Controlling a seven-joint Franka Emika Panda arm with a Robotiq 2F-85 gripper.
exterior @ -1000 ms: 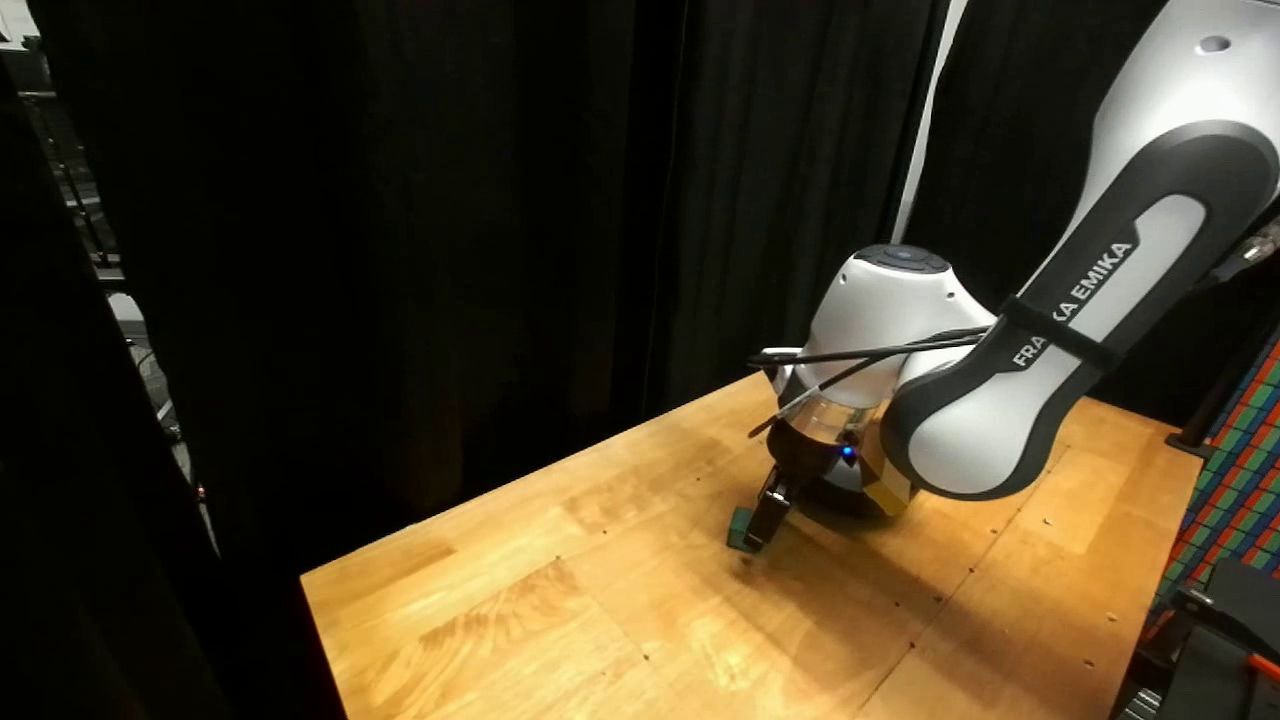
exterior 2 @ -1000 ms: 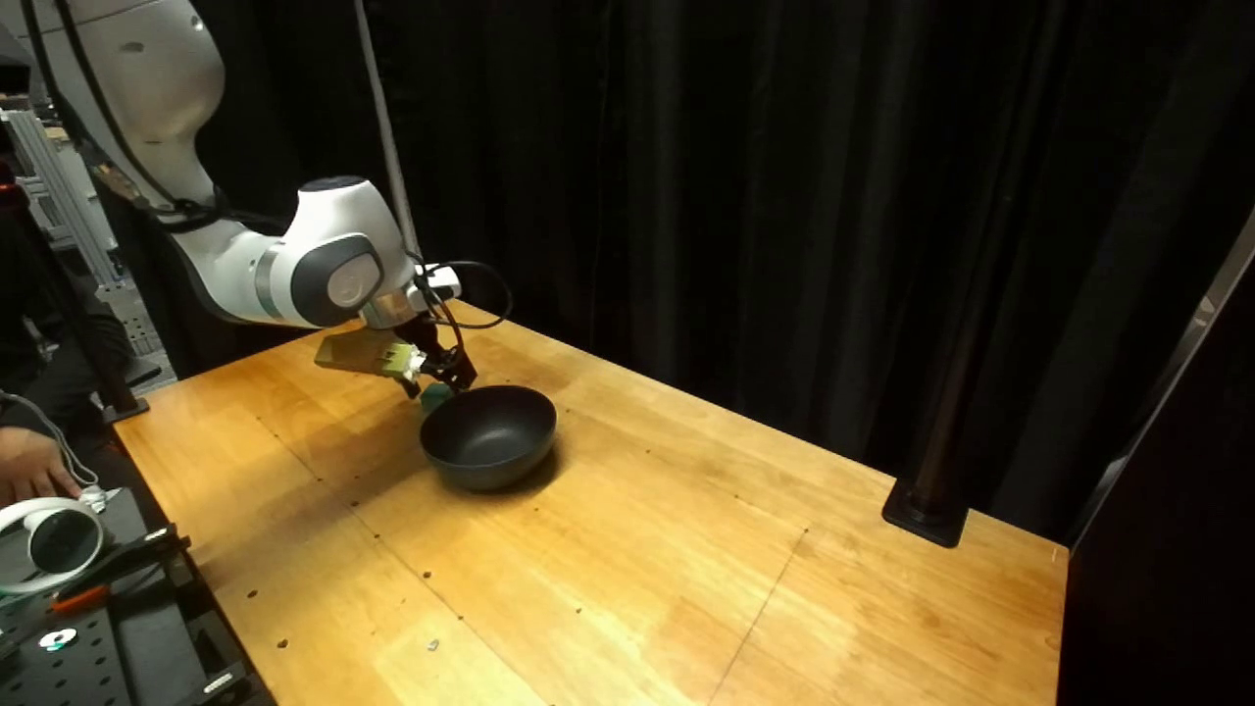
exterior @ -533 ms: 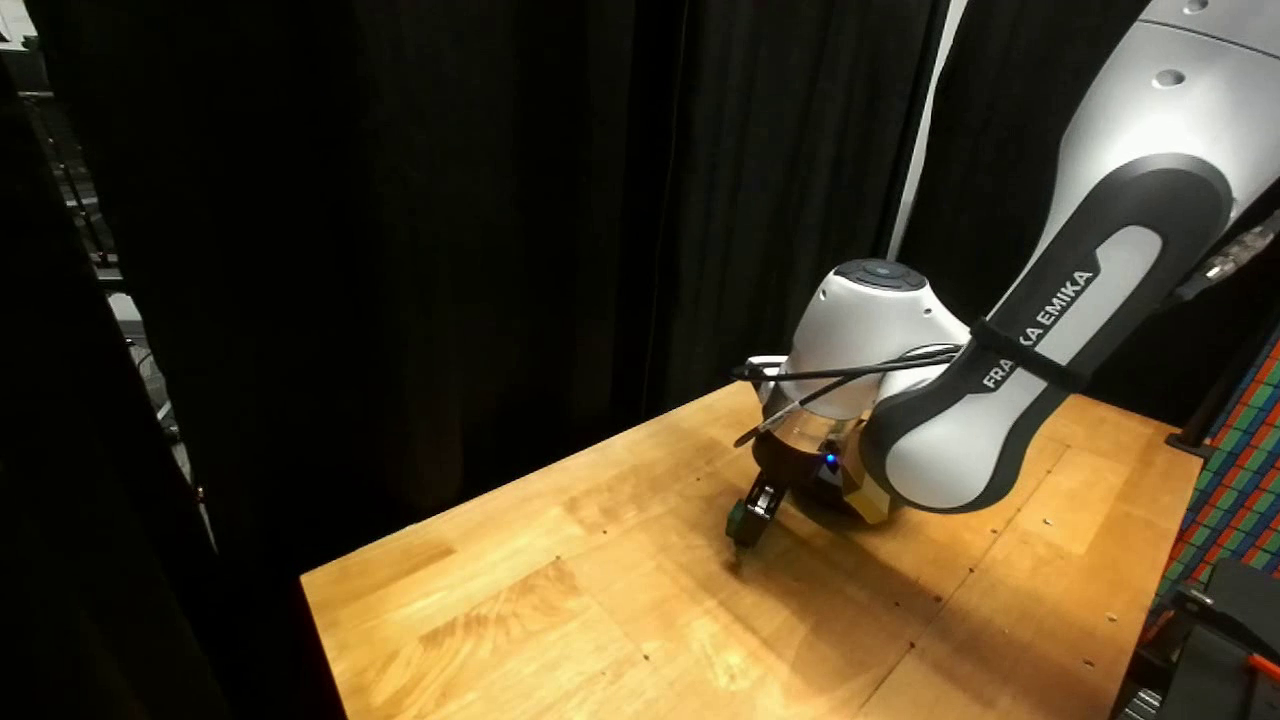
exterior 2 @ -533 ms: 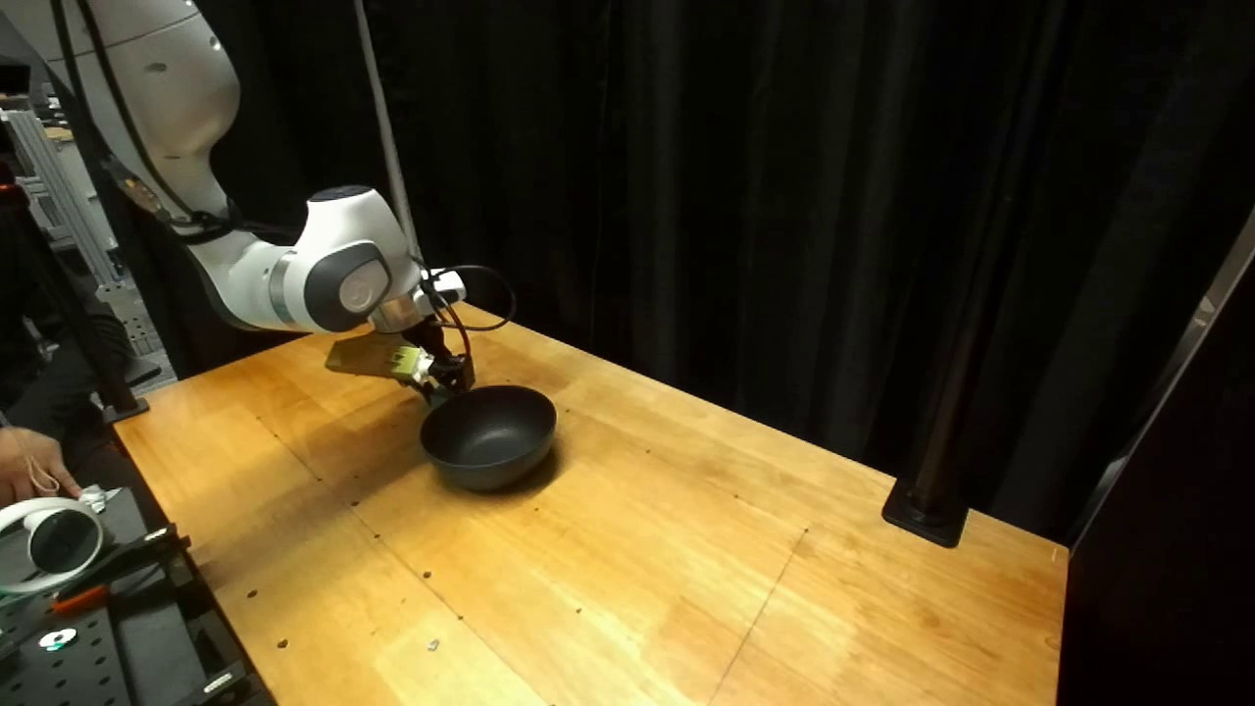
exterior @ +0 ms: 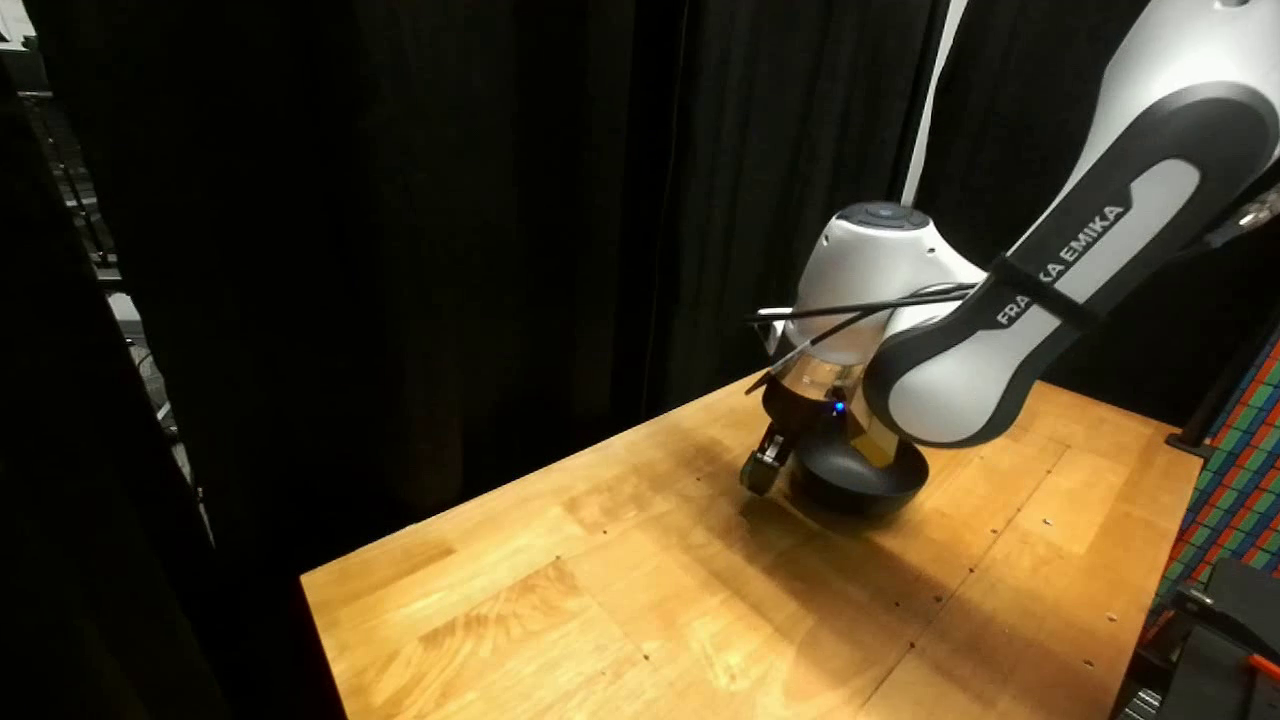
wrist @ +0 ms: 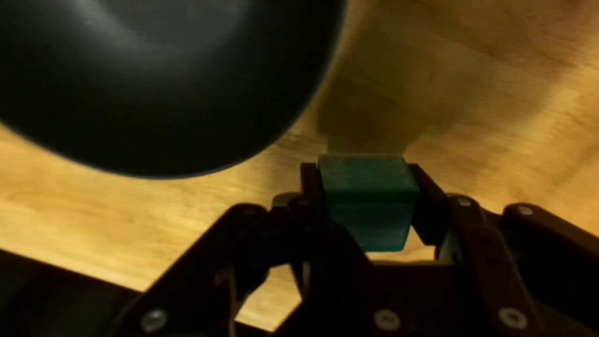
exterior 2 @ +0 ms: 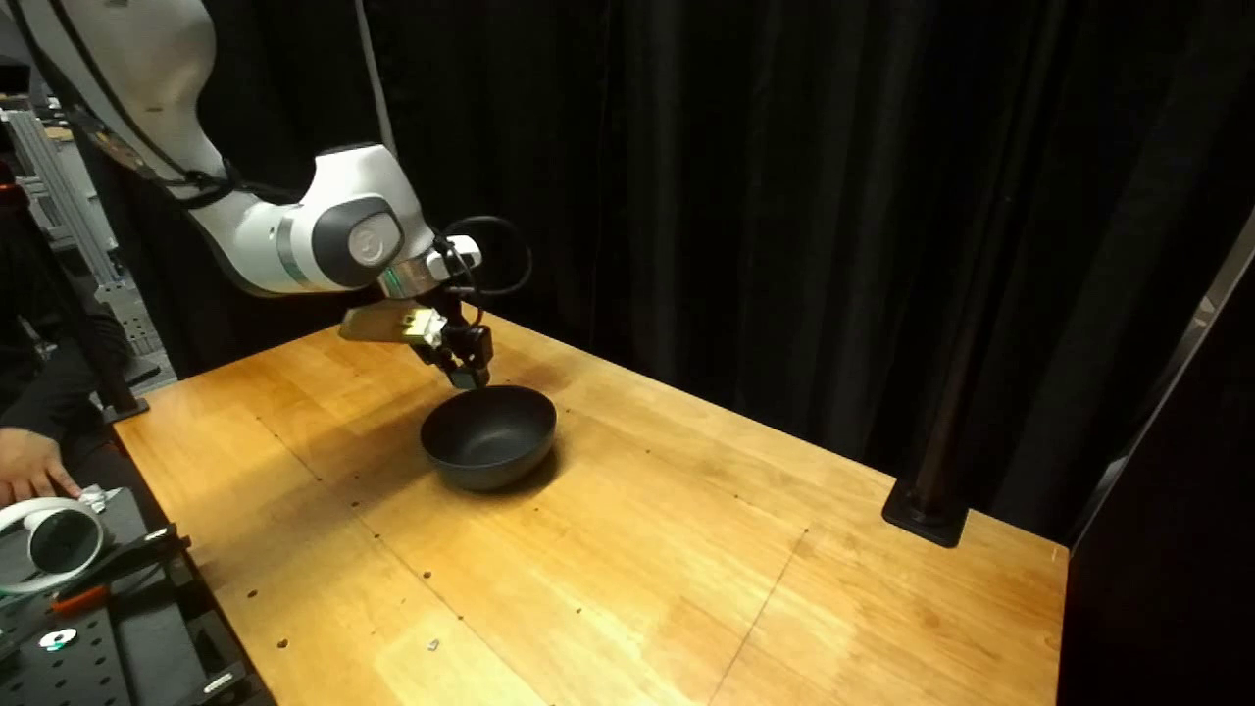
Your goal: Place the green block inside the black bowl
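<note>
In the wrist view the green block (wrist: 367, 174) is pinched between both fingers of my gripper (wrist: 365, 194), which is shut on it. The black bowl (wrist: 187, 103) fills the upper left of that view, its rim close beside the block. The block is off the table, seen in an exterior view as a dark green patch (exterior 2: 467, 378) at the fingertips, just behind the far rim of the bowl (exterior 2: 490, 473). From another side, the gripper (exterior: 762, 472) hangs beside the bowl (exterior: 865, 485), outside its rim. I see nothing inside the bowl.
The wooden table (exterior 2: 667, 549) ends at a black curtain (exterior 2: 745, 196) along its back. A black post base (exterior 2: 925, 515) stands near that edge. At the table's near side are a person's hand (exterior 2: 34, 466) and a white ring-shaped device (exterior 2: 59, 539).
The fingers have shut on the green block, which stood on the table a second ago. My arm dipped slightly, then rose with the block. The bowl has not moved.
</note>
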